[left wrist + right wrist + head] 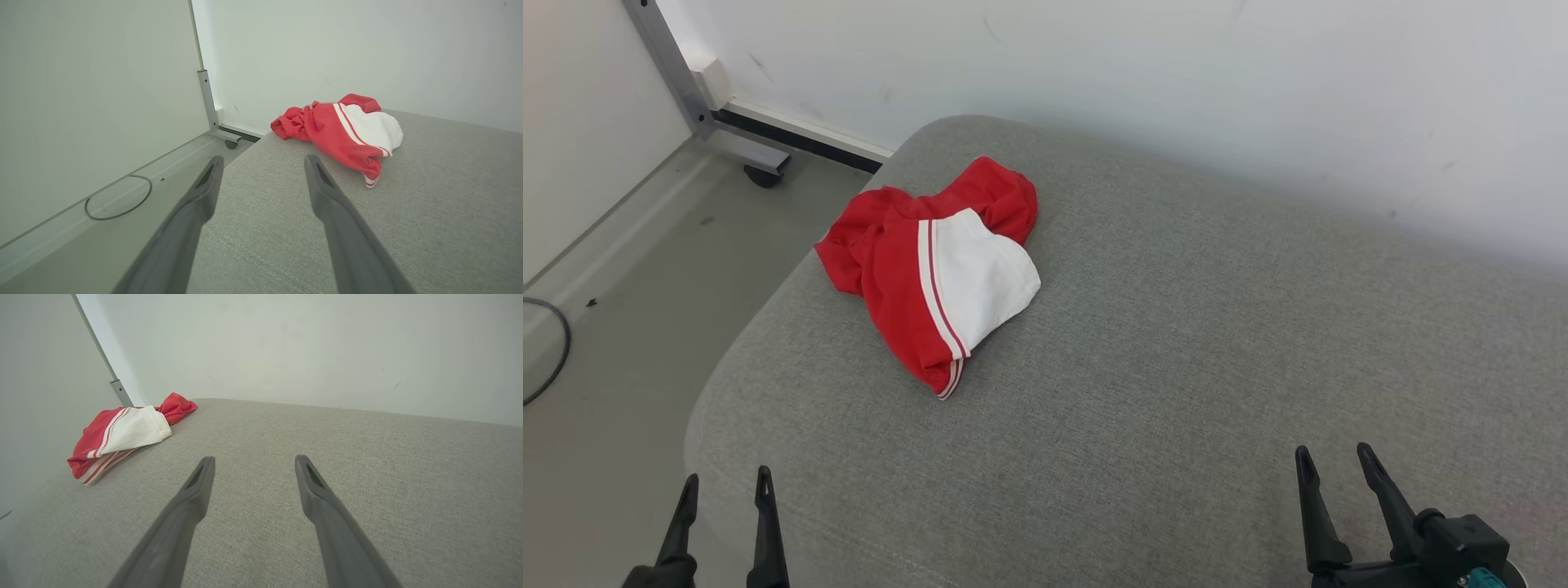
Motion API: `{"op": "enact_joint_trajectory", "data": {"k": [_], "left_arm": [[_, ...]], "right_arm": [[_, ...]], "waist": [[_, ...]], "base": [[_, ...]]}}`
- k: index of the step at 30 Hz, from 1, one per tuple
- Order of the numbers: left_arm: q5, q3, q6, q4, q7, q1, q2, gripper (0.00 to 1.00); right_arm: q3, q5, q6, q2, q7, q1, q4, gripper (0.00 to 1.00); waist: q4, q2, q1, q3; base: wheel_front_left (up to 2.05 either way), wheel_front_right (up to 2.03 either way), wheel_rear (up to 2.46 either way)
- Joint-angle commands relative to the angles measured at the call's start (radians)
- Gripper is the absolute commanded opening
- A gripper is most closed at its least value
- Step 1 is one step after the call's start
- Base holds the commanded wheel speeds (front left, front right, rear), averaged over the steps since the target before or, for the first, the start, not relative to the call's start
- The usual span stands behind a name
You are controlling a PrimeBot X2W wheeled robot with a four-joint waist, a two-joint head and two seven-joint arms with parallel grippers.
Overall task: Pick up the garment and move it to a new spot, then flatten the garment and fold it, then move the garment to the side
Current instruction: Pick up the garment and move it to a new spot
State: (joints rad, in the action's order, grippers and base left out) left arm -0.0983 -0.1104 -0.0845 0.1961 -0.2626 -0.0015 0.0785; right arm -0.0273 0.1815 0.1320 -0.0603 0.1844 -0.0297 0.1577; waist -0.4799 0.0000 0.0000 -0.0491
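A crumpled red garment (931,269) with a white panel and red-and-white stripes lies bunched near the far left corner of the grey cushion (1176,367). It also shows in the left wrist view as the garment (343,130) and in the right wrist view as the garment (122,435). My left gripper (725,486) stands open at the cushion's near left edge, well short of the cloth, with nothing between its fingers. My right gripper (1334,460) is open too, over the near right of the cushion, far from the garment.
A white wall (1176,82) runs along the cushion's far side. Left of the cushion is grey floor (629,269) with a metal frame leg on a caster (760,167) and a dark cable loop (547,351).
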Motion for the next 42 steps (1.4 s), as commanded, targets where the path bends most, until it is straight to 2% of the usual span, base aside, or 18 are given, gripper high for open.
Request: {"op": "enact_joint_trajectory", "data": {"k": [1,9,16,24,31,36,42], "left_arm": [[-0.002,-0.004,0.004,-0.004,-0.003,0.011,-0.001,1.00],[-0.027,-0.031,0.007,-0.002,-0.003,-0.048,0.003,1.00],[-0.071,-0.076,-0.007,0.016,-0.003,-0.200,0.047,1.00],[-0.110,-0.117,-0.007,0.058,0.017,-0.421,0.140,1.00],[-0.139,-0.144,-0.011,0.140,0.070,-0.593,0.229,1.00],[-0.133,-0.133,-0.016,0.210,0.103,-0.658,0.269,1.00],[-0.135,-0.127,-0.019,0.359,0.161,-0.715,0.332,1.00]], "right_arm": [[-0.001,-0.006,-0.003,-0.006,-0.004,-0.002,-0.003,1.00],[0.006,-0.013,-0.003,-0.020,-0.011,0.023,-0.018,1.00],[0.023,-0.020,-0.003,-0.047,-0.024,0.061,-0.042,1.00],[0.054,-0.029,-0.003,-0.066,-0.026,0.116,-0.091,1.00],[0.081,-0.036,-0.003,-0.064,-0.010,0.155,-0.117,1.00],[0.086,-0.037,-0.003,-0.061,-0.004,0.171,-0.119,1.00],[0.091,-0.037,-0.003,-0.059,0.003,0.186,-0.116,1.00]], "waist": [[0.006,0.0000,0.0000,-0.006],[0.065,0.0000,0.0000,-0.041],[0.169,0.0000,0.0000,-0.113],[0.323,0.0000,0.0000,-0.252],[0.427,0.0000,0.0000,-0.359],[0.461,0.0000,0.0000,-0.385],[0.492,0.0000,0.0000,-0.400]], "base": [[0.00,0.00,0.00],[0.00,0.00,0.00],[0.00,0.00,0.00],[0.00,0.00,0.00],[0.00,0.00,0.00],[0.00,0.00,0.00],[0.00,0.00,0.00]]}}
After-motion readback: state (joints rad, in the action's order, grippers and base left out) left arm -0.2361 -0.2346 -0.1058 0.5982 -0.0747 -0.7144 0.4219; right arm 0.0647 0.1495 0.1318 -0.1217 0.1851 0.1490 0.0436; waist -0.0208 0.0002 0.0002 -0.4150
